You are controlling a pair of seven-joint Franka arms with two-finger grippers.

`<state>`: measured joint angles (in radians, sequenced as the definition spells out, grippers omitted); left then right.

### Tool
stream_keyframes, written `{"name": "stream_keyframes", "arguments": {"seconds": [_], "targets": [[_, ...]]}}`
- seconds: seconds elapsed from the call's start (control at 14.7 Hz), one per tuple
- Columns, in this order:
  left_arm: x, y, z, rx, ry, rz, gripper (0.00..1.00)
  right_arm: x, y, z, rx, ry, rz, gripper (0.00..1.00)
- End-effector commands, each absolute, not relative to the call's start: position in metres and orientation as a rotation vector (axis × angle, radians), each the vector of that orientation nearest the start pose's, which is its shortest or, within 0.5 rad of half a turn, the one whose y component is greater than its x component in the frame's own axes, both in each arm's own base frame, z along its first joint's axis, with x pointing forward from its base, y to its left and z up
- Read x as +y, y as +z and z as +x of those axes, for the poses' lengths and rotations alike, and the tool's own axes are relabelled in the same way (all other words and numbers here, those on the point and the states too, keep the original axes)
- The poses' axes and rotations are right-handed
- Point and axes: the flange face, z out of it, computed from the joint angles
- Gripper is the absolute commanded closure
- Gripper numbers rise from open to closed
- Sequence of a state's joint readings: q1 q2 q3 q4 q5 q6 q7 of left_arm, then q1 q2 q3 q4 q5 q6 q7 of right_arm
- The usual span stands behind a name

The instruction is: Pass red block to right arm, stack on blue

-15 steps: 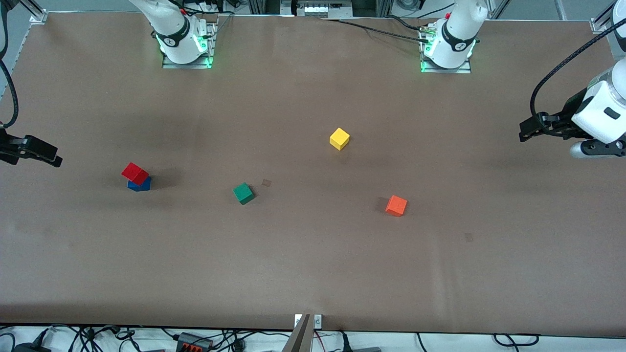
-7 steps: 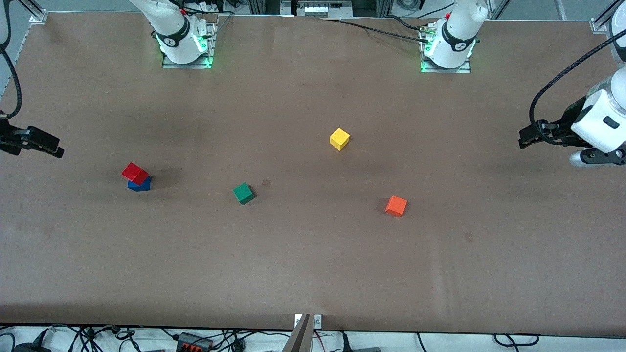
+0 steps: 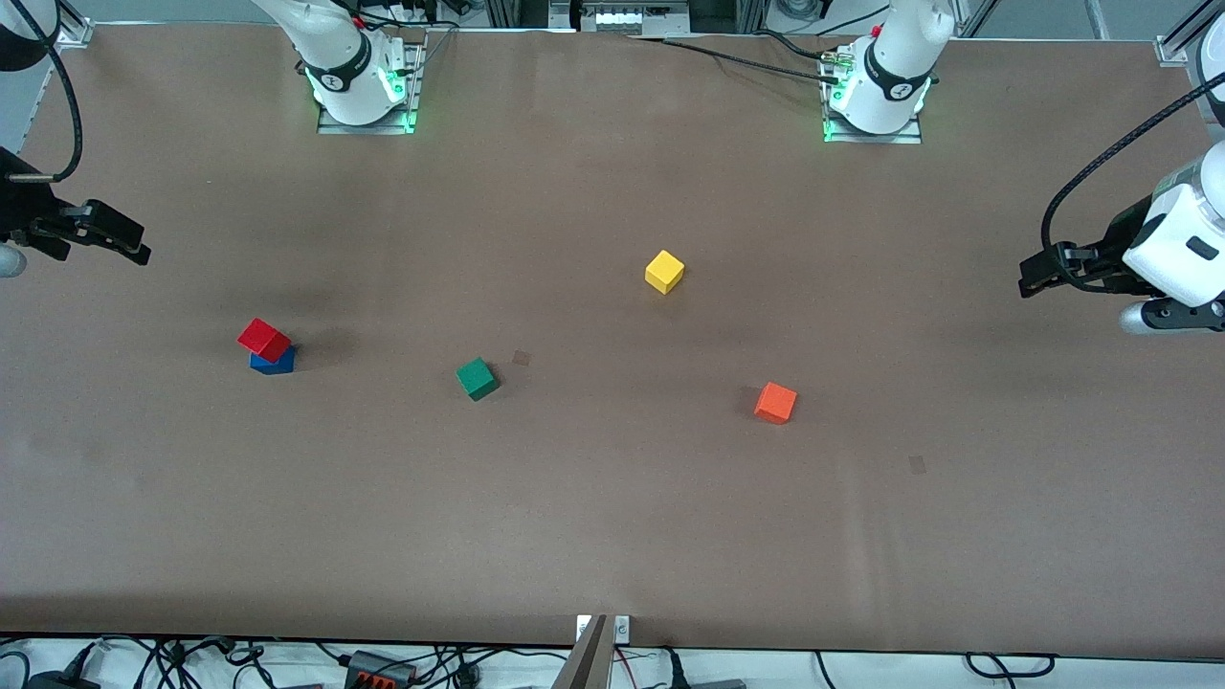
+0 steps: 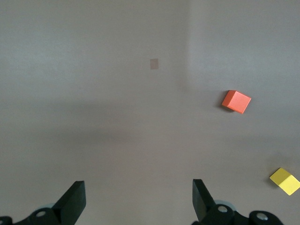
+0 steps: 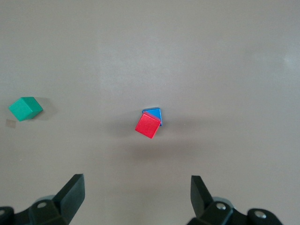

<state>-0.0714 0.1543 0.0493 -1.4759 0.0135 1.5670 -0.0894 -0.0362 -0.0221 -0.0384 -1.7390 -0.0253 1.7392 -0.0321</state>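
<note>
Stack appears complete: the red block [image 3: 264, 339] sits on the blue cube [image 3: 276, 362], toward the right arm's end of the table. The right wrist view shows the red block [image 5: 148, 125] turned relative to the blue cube [image 5: 153, 112] and offset, so one blue corner and edge show. It looks seated, though not squarely aligned. The right gripper [image 3: 122, 242] hangs high over the table near the right arm's end, roughly above the stack, fingers spread and empty; the right wrist view confirms a wide gap with nothing between. The left gripper [image 3: 1035, 276] waits over the left arm's end of the table, likewise spread and empty. Green cube [image 3: 476, 378], yellow cube [image 3: 664, 272] and orange cube [image 3: 775, 403] lie separately, untouched. Judgement: handover and placement done; nothing evidently left except parking the arms.
</note>
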Motion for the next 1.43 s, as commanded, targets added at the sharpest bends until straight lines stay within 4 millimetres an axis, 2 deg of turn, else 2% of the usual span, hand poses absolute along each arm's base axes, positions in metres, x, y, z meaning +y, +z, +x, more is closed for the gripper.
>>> {"name": "stream_keyframes", "arguments": {"seconds": [0.0, 0.14, 0.34, 0.48, 0.75, 1.36], "targets": [[-0.012, 0.589, 0.607, -0.087, 0.072, -3.094, 0.0, -0.038, 0.569, 0.554, 0.046, -0.048, -3.187, 0.0], [-0.012, 0.594, 0.609, -0.085, 0.053, -3.095, 0.0, -0.033, 0.567, 0.558, 0.029, -0.039, -3.187, 0.0], [-0.011, 0.593, 0.61, -0.07, 0.058, -3.095, 0.0, -0.043, 0.572, 0.559, 0.051, -0.05, -3.181, 0.0], [-0.012, 0.593, 0.61, -0.066, 0.059, -3.095, 0.0, -0.038, 0.573, 0.558, 0.029, -0.046, -3.181, 0.0], [-0.015, 0.594, 0.61, -0.059, 0.058, -3.111, 0.0, -0.036, 0.586, 0.559, 0.026, -0.082, -3.18, 0.0], [-0.015, 0.594, 0.61, -0.061, 0.057, -3.111, 0.0, -0.036, 0.582, 0.561, 0.023, -0.063, -3.182, 0.0]]}}
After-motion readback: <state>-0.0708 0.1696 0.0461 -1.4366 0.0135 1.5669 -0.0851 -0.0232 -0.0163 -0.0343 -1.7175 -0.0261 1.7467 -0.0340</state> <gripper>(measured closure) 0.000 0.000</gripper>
